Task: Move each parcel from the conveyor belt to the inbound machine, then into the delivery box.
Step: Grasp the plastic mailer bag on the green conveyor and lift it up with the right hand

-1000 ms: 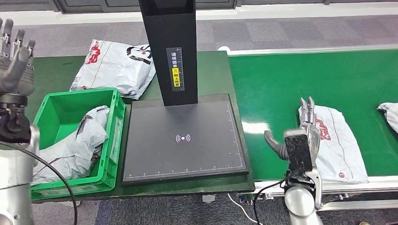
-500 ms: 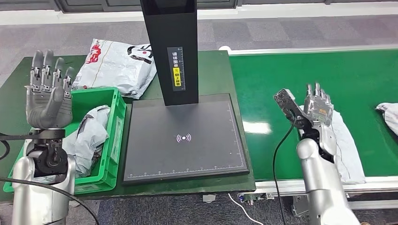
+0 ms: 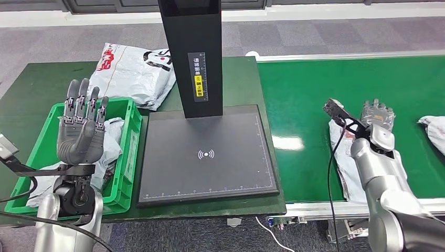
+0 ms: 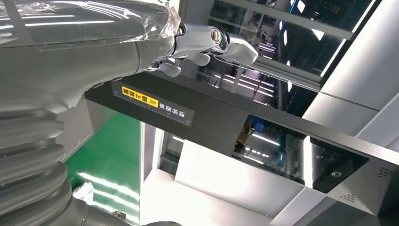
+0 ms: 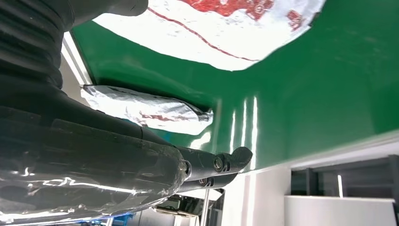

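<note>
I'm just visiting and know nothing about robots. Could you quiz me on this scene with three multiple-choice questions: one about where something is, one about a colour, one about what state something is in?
1. Where does the right hand hover?
A. Over the parcel on the conveyor belt
B. Inside the crate
C. On the scanner plate

2. What colour is the crate beside the scanner plate?
A. Blue
B. Green
C. Red

3. What is the state of the left hand?
A. Gripping a parcel
B. Pressed flat on the scanner plate
C. Raised, fingers spread, holding nothing

Answers:
1. A: the head view shows the hand above the white parcel lying on the green conveyor belt.
2. B: its walls are bright green, and grey bags lie inside it.
3. C: the hand stands upright over the crate with nothing between its fingers.
</note>
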Controlling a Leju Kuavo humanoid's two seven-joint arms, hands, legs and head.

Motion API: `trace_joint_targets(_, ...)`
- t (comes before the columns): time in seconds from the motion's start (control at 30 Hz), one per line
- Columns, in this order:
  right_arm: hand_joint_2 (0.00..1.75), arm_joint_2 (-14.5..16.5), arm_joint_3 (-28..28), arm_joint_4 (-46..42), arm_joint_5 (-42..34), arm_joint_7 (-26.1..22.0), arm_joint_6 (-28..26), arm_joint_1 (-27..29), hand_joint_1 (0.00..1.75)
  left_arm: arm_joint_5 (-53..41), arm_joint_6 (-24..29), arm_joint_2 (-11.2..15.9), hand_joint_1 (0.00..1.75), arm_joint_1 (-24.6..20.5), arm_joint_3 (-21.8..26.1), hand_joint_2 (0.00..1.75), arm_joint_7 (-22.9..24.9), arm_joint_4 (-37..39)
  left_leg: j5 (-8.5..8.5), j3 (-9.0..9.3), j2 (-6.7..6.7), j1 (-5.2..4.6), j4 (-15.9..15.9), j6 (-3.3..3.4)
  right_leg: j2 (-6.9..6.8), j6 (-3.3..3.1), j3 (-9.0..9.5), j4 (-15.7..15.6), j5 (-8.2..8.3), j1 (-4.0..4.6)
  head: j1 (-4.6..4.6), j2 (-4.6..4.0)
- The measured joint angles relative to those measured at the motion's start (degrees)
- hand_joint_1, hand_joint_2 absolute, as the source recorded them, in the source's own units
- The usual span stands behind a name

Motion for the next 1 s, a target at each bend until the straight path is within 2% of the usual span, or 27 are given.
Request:
trace_joint_targets(0.2,1.75,-0.65,1.27,3.49,3.06,1.46,4.38,-1.32,0.00,0.00,-0.30,-0.14,0.00,0.51,-0.04,1.75,-0.01,-0.10,0.00,0.00,0.01,0.00,0.00,0.00,0.00,0.00,0.00,0.00,0.00,0.00,0.00,0.00)
trace_joint_targets(0.5,1.75,-1.43,1.86,8.89,2.10,-0.87,15.14,-1.21,0.00,-0.17,-1.33,-0.01,0.00,1.69,-1.09,1.75,-0.14,0.49,0.00,-0.01,0.00,0.00,0.00,0.01,0.00,0.01,-0.03,0.00,-0.01,0.00,0.00,0.00)
trace_joint_targets(0.6,1.75,-1.89,1.61,10.04,-0.51,-4.03,20.24,-0.41,0.00,-0.13,-1.91,-0.01,0.00,1.70,-1.35,1.75,-0.13,0.96,0.00,-0.01,0.00,0.00,0.00,0.01,0.01,0.01,-0.05,-0.01,-0.01,0.00,0.00,0.00)
trace_joint_targets(0.77,1.75,-2.96,-0.70,11.37,-7.36,-11.80,33.12,2.07,0.00,0.90,-3.75,0.02,0.00,1.68,-1.44,1.75,0.16,1.81,0.00,-0.03,-0.01,0.00,0.00,0.01,0.00,0.01,-0.06,-0.01,-0.01,0.00,0.00,0.00)
trace_joint_targets(1.0,1.75,-4.99,-2.19,11.91,-10.03,-17.49,42.54,3.88,0.00,2.77,-5.70,0.03,0.00,0.90,-2.27,1.75,1.81,3.10,-0.01,0.00,0.02,0.00,0.01,0.02,0.01,0.02,-0.04,-0.02,-0.01,0.01,0.00,0.00)
